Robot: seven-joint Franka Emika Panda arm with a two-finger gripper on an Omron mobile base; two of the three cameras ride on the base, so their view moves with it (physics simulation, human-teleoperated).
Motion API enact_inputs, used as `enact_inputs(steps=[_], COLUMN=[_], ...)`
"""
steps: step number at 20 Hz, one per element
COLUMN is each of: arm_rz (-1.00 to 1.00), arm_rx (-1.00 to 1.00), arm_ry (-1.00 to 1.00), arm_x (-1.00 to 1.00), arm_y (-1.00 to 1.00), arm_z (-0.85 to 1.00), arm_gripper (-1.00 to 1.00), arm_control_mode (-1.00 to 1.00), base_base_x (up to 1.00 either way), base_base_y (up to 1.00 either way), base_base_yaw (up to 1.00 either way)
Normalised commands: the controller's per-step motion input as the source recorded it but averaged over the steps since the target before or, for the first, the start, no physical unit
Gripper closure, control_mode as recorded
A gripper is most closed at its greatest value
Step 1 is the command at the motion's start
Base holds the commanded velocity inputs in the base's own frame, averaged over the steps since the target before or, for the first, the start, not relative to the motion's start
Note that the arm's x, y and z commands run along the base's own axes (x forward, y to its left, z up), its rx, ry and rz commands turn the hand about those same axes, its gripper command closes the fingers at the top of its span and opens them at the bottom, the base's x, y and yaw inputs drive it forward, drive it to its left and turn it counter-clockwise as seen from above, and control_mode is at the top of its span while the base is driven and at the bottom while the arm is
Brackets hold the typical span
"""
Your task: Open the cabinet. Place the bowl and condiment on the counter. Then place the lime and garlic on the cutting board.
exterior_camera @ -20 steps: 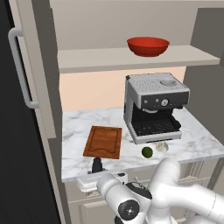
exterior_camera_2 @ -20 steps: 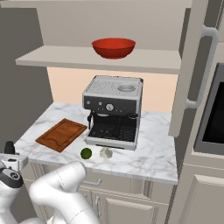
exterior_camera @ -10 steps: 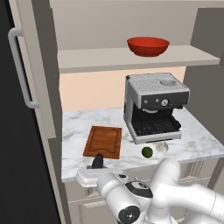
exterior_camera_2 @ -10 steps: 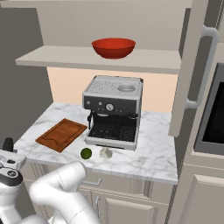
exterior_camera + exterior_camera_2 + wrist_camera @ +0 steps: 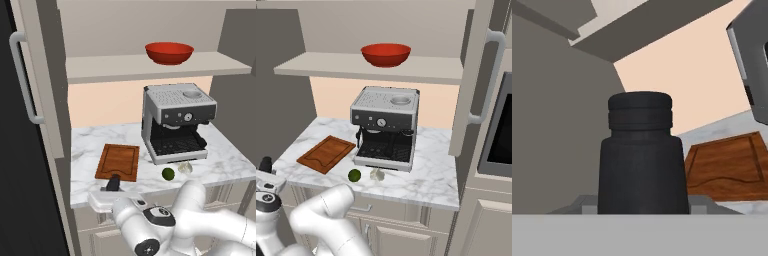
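Little has shifted over the last second: your tool (image 5: 113, 184) with the black condiment (image 5: 641, 160) has crept only slightly at the bottom left of the left base view, and everything else sits as it did. You have the condiment clamped in the tool, which the hand view shows close up, its ribbed cap upright in front of the cutting board (image 5: 727, 167); in the left base view the dark bottle pokes up at the front edge of the table (image 5: 225, 150), just below the board's near end. Whether its base already rests on the marble you cannot tell. The cabinet (image 5: 150, 67) is open, so that step is done. The bowl (image 5: 169, 52) sits on the inner shelf in the upper right, untouched. The lime (image 5: 168, 173) and garlic (image 5: 185, 167) lie side by side on the table in front of the coffee machine (image 5: 175, 122), right of the board and off it. By this look you are early: one item in hand, and three more placements remain.
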Motion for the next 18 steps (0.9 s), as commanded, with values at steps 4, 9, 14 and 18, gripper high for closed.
enact_inputs(steps=[4,9,14,18], arm_rz=[0.00,-0.01,0.00,0.00], arm_rx=[0.00,0.00,-0.05,-0.02], arm_ry=[0.00,0.00,0.00,0.00], arm_x=[0.46,0.65,0.50,0.33], arm_y=[0.00,-0.07,-0.01,-0.02], arm_z=[0.00,-0.26,-0.62,-0.39], arm_gripper=[1.00,1.00,1.00,1.00], arm_control_mode=[-1.00,-1.00,-1.00,-1.00], base_base_x=[0.00,0.00,0.00,0.00], base_base_y=[0.00,0.00,0.00,0.00], base_base_yaw=[0.00,0.00,0.00,0.00])
